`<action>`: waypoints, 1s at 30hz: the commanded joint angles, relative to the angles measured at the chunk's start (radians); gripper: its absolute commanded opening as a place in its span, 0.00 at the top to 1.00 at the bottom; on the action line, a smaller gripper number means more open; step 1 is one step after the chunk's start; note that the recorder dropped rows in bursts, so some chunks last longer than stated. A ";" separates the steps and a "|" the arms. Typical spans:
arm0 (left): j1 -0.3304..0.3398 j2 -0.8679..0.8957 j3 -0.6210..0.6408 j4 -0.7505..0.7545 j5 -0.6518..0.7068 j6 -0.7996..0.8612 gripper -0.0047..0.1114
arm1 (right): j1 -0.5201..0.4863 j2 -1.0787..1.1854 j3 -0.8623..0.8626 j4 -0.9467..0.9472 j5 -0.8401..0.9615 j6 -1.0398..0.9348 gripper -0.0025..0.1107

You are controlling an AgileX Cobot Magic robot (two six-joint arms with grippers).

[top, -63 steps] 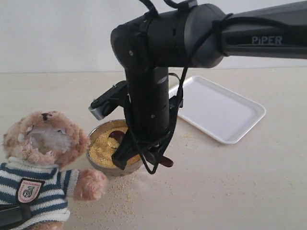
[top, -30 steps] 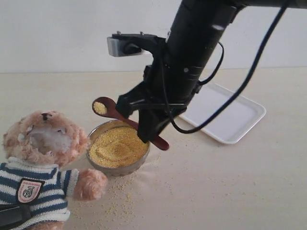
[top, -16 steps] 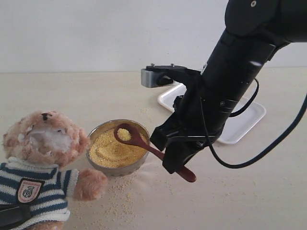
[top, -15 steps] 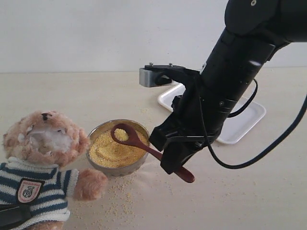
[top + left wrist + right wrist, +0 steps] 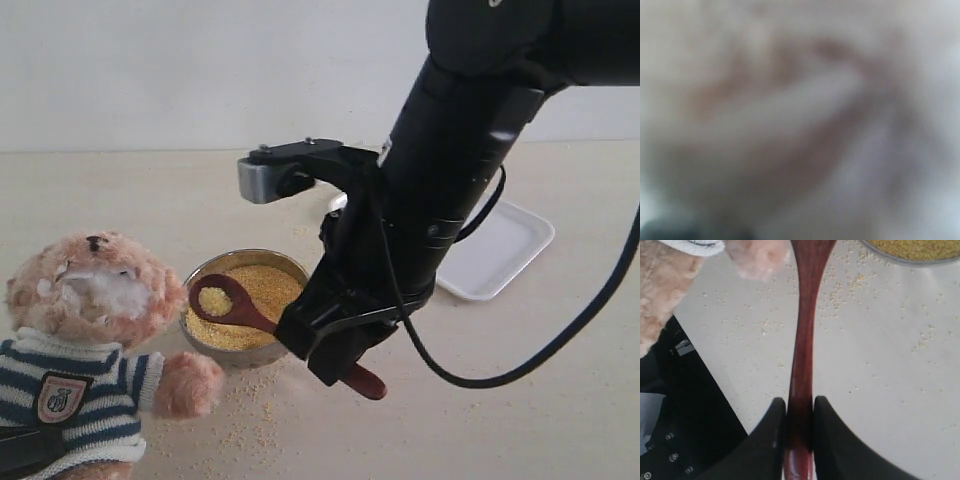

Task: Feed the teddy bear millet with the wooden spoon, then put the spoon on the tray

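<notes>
Feeding step: the right gripper (image 5: 800,407), clamped on the wooden spoon (image 5: 232,306) holding millet (image 5: 214,301) just beside the teddy bear (image 5: 95,290), should next reach its muzzle; the left gripper's fingers I cannot tell.

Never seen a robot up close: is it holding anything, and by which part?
The right gripper pinches the wooden spoon near the tail end of its handle; the scoop carries some millet. The left wrist view is only blur.

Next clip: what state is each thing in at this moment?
metal bowl: full of millet
wooden spoon: loaded, held over the bowl
right gripper: shut on spoon handle
teddy bear: upright, spoon short of its muzzle
tray: flat, partly behind arm
</notes>
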 commanded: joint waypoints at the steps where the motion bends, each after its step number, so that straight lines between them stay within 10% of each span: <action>1: 0.003 -0.008 0.002 -0.019 0.012 0.007 0.92 | 0.075 -0.015 -0.068 -0.097 0.012 0.056 0.97; 30: 0.003 -0.008 0.002 -0.019 0.012 0.007 0.92 | 0.298 0.129 -0.245 -0.440 -0.094 0.111 0.97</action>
